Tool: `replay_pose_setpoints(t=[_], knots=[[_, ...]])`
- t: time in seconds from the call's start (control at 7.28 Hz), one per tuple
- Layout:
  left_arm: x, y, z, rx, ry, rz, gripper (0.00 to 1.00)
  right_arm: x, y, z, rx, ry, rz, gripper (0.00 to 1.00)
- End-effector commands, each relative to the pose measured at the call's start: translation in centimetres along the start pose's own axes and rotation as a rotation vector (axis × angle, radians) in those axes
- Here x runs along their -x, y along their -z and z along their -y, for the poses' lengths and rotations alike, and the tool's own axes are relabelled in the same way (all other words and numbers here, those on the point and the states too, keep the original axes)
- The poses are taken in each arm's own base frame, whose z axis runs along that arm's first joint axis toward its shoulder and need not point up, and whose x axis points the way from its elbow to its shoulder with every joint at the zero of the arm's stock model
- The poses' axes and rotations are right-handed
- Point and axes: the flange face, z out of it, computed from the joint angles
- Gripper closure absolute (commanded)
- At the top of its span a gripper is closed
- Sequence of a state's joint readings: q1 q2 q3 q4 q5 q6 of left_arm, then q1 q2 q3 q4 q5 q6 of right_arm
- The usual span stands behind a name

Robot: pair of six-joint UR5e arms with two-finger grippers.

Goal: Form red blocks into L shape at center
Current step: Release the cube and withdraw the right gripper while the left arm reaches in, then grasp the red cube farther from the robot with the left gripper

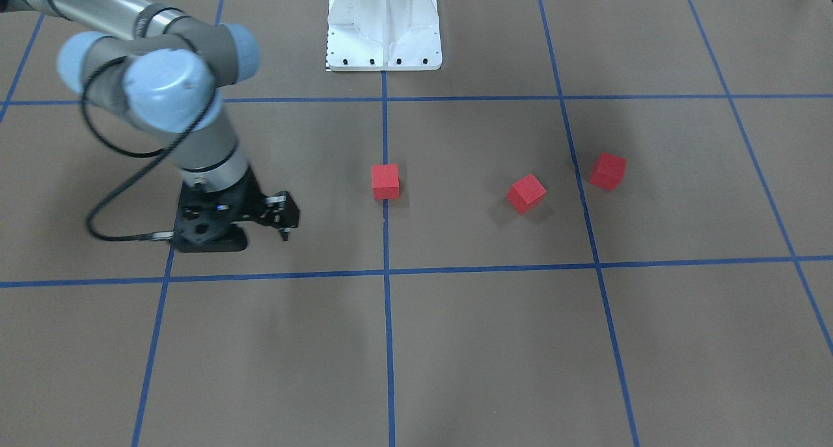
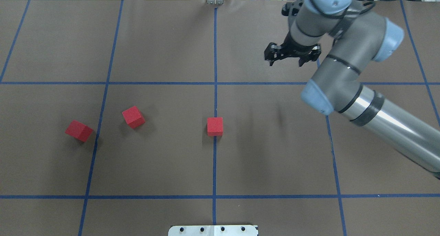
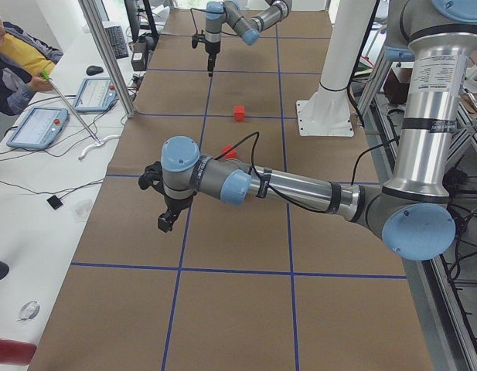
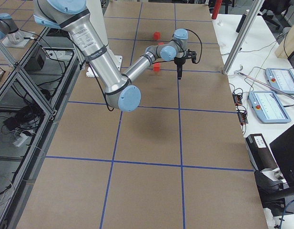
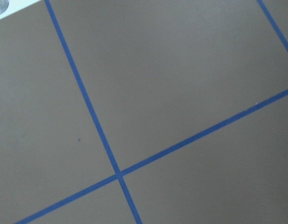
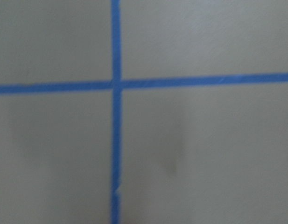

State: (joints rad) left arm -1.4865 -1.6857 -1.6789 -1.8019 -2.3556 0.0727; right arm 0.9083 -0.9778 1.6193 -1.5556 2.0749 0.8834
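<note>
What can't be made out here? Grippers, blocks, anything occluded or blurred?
- left gripper: seen only in the exterior left view, side-on, so open or shut cannot be told; it lies outside the overhead and front frames.
- leftmost red block: hidden behind the left arm in the exterior left view.
- Wrist views: only blue tape, table and a bit of a white surface show, with no blocks or fingers; the right wrist view is blurred.

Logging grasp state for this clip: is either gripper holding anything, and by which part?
Nothing is held: all three red blocks lie loose on the table, and the right gripper is open and empty.
</note>
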Motion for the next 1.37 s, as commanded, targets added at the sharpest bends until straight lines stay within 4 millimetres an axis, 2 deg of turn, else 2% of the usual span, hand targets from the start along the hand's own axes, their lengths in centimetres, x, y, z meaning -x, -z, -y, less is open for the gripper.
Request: replay_pose_setpoints(t=[0.0,0.14,0.27,0.41,0.55,0.69,0.82,0.96,1.1,1.24], knots=[[-8.1,-3.5,4.9,-0.016,0.202,-0.015,0.00,-17.9,4.7,4.2,0.010,0.147,0.005,0.00],[-11.4,-4.0,6.7,-0.022,0.287,-0.030,0.00,-27.1,6.8,4.2,0.021,0.201,0.034,0.00],[-16.2,-4.6,8.0,-0.055,0.222,-0.083,0.00,-35.8,8.0,2.7,0.025,0.255,0.035,0.00],[-21.9,-7.4,7.4,-0.033,0.210,-0.164,0.00,-42.7,7.9,-0.2,0.037,0.278,0.020,0.00],[-28.8,-10.0,7.3,0.017,0.269,-0.235,0.00,-47.8,8.0,-2.7,0.044,0.270,0.007,0.00],[-33.6,-10.8,8.1,0.004,0.430,-0.228,0.00,-52.1,7.0,-6.3,0.068,0.211,-0.004,0.00],[-38.3,-14.1,6.4,0.004,0.511,-0.178,0.00,-55.1,6.2,-9.4,0.075,0.172,-0.012,0.00],[-41.3,-16.7,4.8,0.028,0.602,-0.126,0.00,-56.2,5.7,-11.0,0.060,0.177,-0.014,0.00],[-42.5,-18.3,3.7,0.048,0.670,-0.048,0.00,-57.0,5.3,-12.3,0.060,0.170,-0.015,0.00],[-43.6,-19.5,2.8,0.067,0.710,-0.009,0.01,-57.2,5.1,-12.6,0.063,0.168,-0.014,0.00]])
